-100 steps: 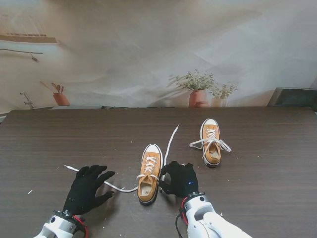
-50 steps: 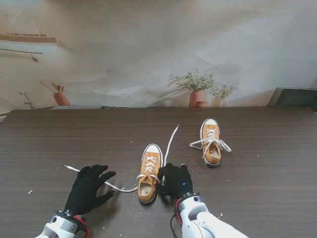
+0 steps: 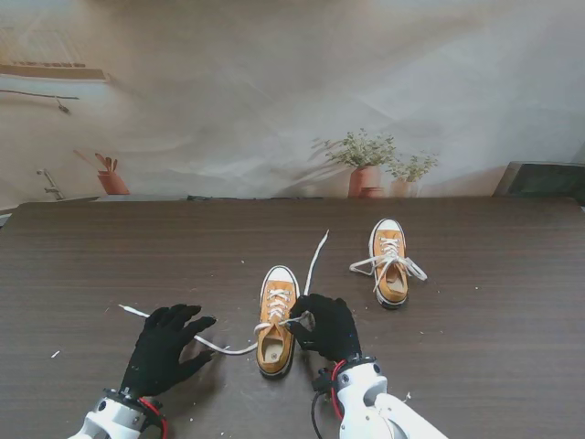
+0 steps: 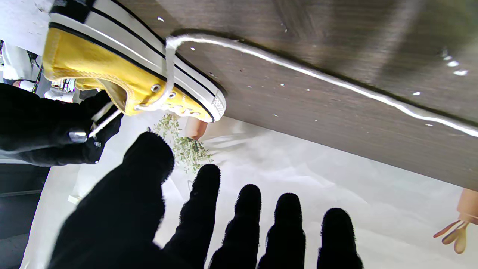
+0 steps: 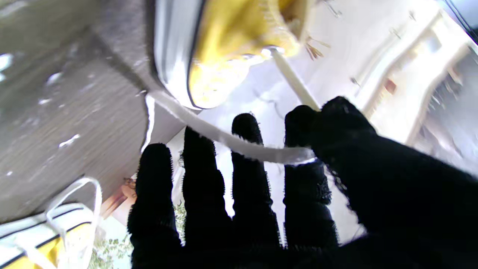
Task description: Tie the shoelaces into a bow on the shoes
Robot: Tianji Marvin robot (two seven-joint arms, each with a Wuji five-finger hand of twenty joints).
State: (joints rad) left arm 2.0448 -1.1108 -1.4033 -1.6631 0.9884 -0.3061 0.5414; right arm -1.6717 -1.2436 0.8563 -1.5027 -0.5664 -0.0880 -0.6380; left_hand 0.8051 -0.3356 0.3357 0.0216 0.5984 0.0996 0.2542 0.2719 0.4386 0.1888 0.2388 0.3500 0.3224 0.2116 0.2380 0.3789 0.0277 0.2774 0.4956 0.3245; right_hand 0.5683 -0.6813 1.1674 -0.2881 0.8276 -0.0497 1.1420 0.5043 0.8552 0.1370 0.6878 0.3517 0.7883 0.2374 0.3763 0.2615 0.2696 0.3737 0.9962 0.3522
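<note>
- Two yellow shoes sit on the table (image 3: 110, 265). The far shoe (image 3: 391, 261) lies to our right and farther from us, with its laces in a loose tangle across the top; we cannot tell whether that is a finished bow.
- The near shoe (image 3: 275, 320) stands between our hands, toe pointing away from us. It is untied, with no knot or loop visible.
- Our right hand (image 3: 327, 327) is just beside the near shoe's right side. In the right wrist view, thumb and forefinger pinch the right lace (image 5: 242, 144) close to the top eyelet, while the other fingers stay extended. The rest of that lace runs away from us across the table.
- Our left hand (image 3: 163, 347) hovers above the table with its fingers spread and holds nothing. The left lace (image 3: 196, 338) trails from the shoe leftward, passing by its fingertips; whether they touch it we cannot tell.
- We judge the work on this shoe barely begun: one lace is gripped and the other is not.
- Left to do: take up the left lace, cross the two, pull the first knot tight, then form and cinch the loops.
</note>
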